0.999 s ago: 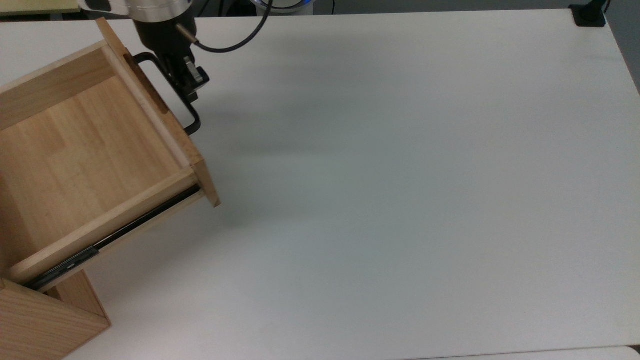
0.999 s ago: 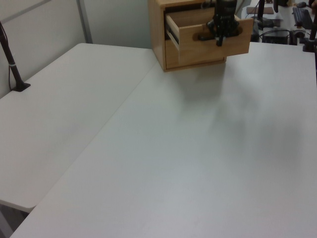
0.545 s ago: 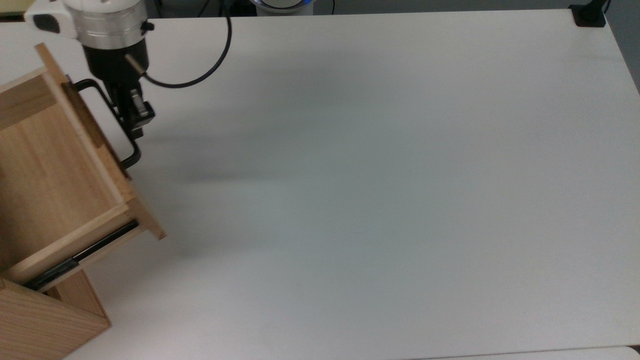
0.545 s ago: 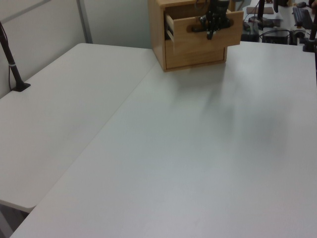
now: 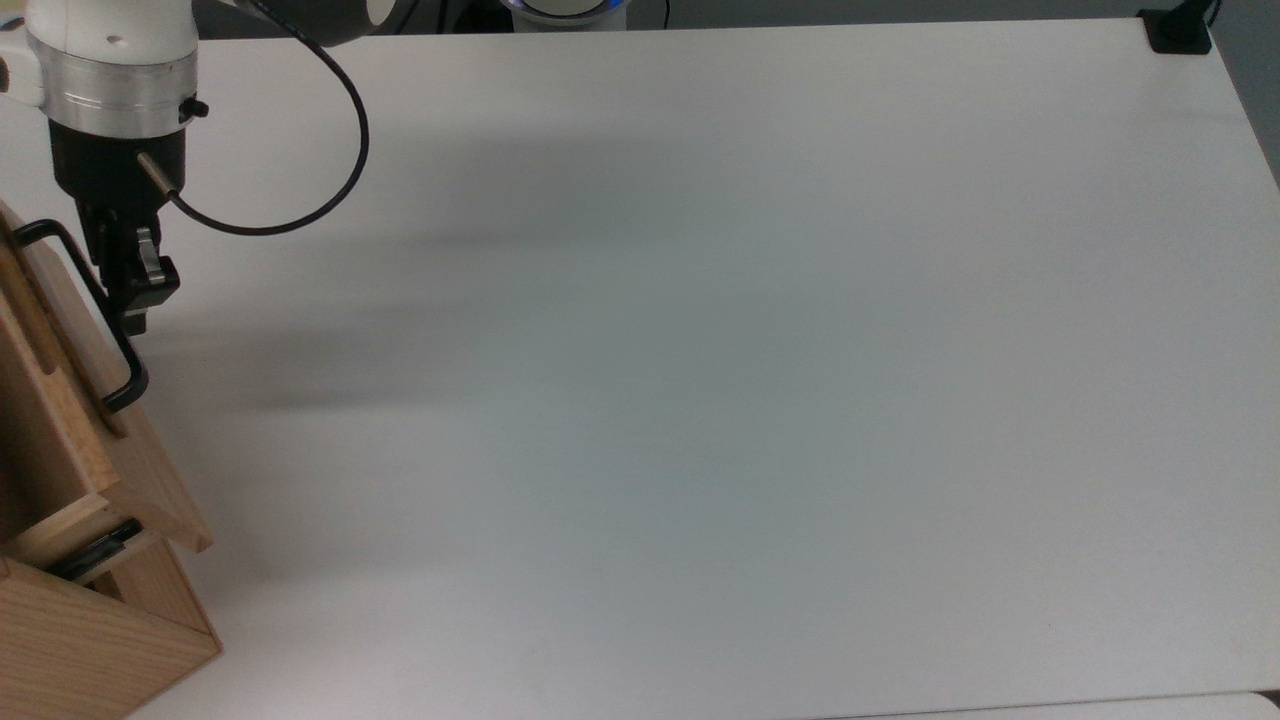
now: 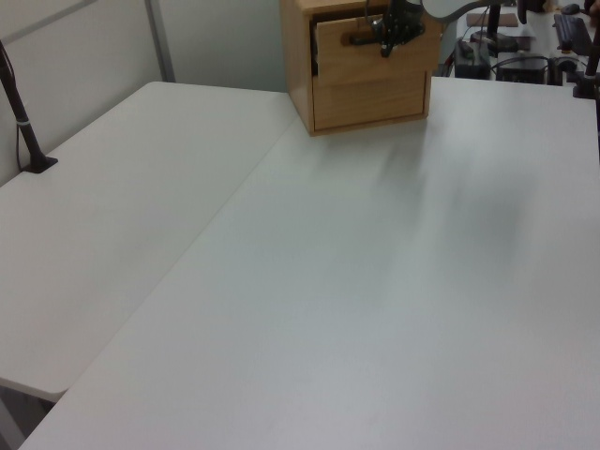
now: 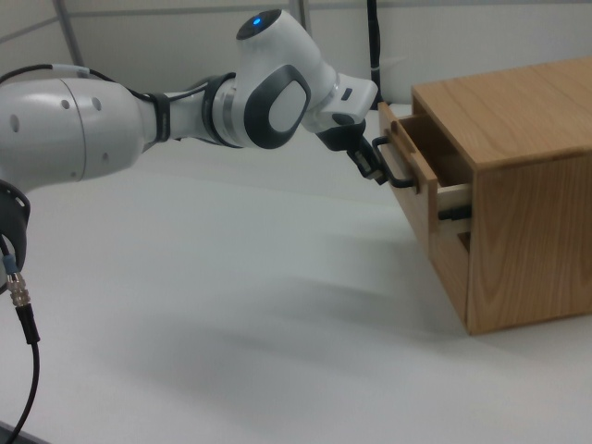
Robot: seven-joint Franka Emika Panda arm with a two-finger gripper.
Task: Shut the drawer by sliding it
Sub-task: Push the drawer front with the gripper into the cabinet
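The drawer (image 5: 70,420) has slid further into the cabinet (image 7: 518,185); a short stretch remains. Tool (image 5: 128,285) at the handle (image 5: 95,310); fingers shut.

Light pine drawer (image 7: 418,175) with black handle (image 5: 92,311), plain white table (image 5: 700,350), white-and-grey arm (image 7: 139,116), black cable (image 5: 300,200)

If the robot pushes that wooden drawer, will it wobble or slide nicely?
The drawer will probably slide straight, since a black rail guides it into the cabinet. Its solid wood front looks stiff, so it shouldn't bend under the gripper. The cabinet looks heavy and may stay put.
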